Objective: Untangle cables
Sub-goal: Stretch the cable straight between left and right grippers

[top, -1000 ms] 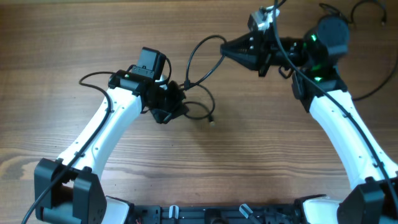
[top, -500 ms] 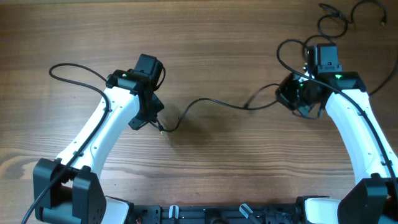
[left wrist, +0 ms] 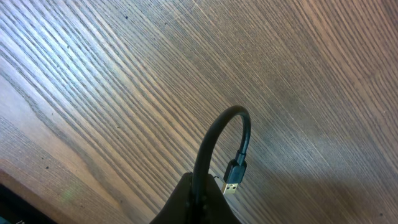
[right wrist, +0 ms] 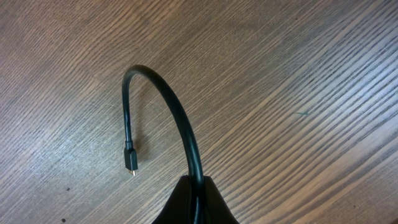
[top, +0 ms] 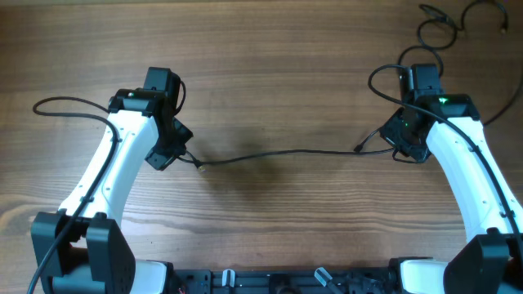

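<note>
Overhead view: you see one thin black flexible cable [top: 278,152] stretched in a shallow line across the brown wood-grain table [top: 270,73]. It runs from the left gripper [top: 173,155] to the right gripper [top: 398,140], with a short free end past each.

Left wrist view: your left gripper [left wrist: 196,205] has its fingers pressed together on the cable [left wrist: 214,130], which loops over and down to a gold-tipped USB plug [left wrist: 234,177].

Right wrist view: your right gripper [right wrist: 196,202] likewise pinches the cable [right wrist: 171,96], which arcs left and down to a small narrow plug [right wrist: 130,163].
</note>
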Controlling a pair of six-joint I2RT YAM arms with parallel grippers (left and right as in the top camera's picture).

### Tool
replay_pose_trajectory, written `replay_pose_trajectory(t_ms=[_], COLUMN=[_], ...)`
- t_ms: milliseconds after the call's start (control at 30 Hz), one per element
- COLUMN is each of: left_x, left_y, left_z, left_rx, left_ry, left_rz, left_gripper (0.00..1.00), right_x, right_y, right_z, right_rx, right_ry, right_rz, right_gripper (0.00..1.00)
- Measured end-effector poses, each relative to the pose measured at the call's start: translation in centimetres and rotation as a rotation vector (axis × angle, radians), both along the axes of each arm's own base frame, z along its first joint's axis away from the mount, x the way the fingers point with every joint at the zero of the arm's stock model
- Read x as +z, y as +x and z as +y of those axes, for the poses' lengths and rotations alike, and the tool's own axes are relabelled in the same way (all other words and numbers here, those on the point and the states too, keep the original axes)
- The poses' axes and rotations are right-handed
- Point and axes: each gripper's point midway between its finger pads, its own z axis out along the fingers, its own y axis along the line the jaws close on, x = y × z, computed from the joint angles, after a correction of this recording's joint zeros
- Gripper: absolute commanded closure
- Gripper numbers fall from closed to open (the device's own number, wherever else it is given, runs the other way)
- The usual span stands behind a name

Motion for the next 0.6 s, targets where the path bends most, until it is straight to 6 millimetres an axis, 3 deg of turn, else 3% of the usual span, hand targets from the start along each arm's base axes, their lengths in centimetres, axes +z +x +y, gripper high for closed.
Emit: replay_pose_trajectory(t_ms=[500,600], left_x=[0.1,0.0], left_y=[-0.1,0.0], left_z=[0.9,-0.4], left_rx=[0.002,-0.078], left_ry=[0.05,-0.035], left_rz=[0.004,0.009], left_gripper=[0.92,0.94], right_x=[0.0,0.1], right_y=[0.2,0.3], right_z=[0.2,0.1], right_rx=[0.004,0.002], right_ry=[0.002,0.001], right_rz=[-0.009,-0.013], right_gripper=[0.96,0.96])
